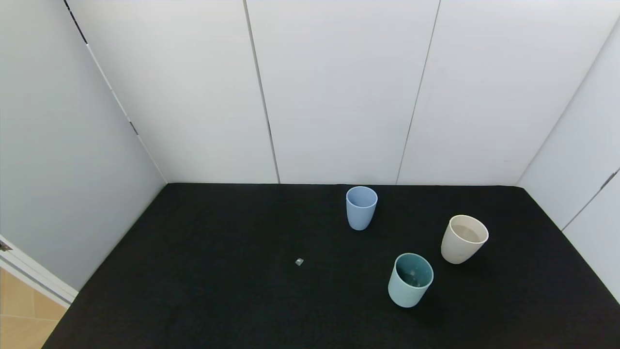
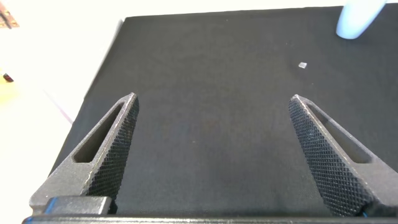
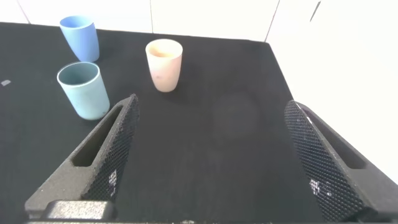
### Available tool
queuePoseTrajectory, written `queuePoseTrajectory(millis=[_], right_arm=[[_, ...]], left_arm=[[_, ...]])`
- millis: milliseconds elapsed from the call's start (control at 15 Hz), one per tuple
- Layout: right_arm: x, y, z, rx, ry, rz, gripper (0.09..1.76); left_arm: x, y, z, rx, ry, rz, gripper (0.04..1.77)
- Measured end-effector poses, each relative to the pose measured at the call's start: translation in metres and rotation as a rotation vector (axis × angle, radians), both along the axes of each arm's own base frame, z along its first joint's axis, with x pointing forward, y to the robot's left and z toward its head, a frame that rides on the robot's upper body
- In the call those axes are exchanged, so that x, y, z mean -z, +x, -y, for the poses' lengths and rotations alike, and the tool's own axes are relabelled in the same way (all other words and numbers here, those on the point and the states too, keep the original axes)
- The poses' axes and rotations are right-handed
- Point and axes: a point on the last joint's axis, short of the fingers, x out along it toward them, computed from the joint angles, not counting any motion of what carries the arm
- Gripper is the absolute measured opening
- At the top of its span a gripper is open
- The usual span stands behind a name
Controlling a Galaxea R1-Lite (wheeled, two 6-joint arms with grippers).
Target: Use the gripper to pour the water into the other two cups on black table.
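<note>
Blue cup [image 1: 361, 207] with the water, standing near the back of the black table [image 1: 203, 271], at about 12 o'clock from the middle. Probably light and smooth, a bit slippery, easy to spill; best held around the middle of its side. Small grey speck [image 1: 299, 261] to its lower left. Teal cup [image 1: 410, 279] at 5 o'clock from the blue one, cream cup [image 1: 463, 239] at 4 o'clock. Left gripper [image 2: 211, 152] spread wide, holding nothing. Right gripper [image 3: 211, 155] spread wide too, near the cups.
</note>
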Motion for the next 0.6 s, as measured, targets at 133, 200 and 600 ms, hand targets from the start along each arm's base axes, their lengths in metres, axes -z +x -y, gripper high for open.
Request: queuePoseTrajectory(millis=[133,200,600], right_arm=[[0.013,0.004,0.0,0.0,0.001,0.014,1.7],[0.02,0.008,0.0,-0.006,0.003,0.025,1.7],[0.039,0.013,0.0,-0.029,0.006,-0.034,1.7]], left_arm=[[0.0,0.0,0.0,0.0,0.0,0.0,1.72],[0.0,0.0,0.0,0.0,0.0,0.0,1.72],[0.0,0.0,0.0,0.0,-0.001,0.0,1.72]])
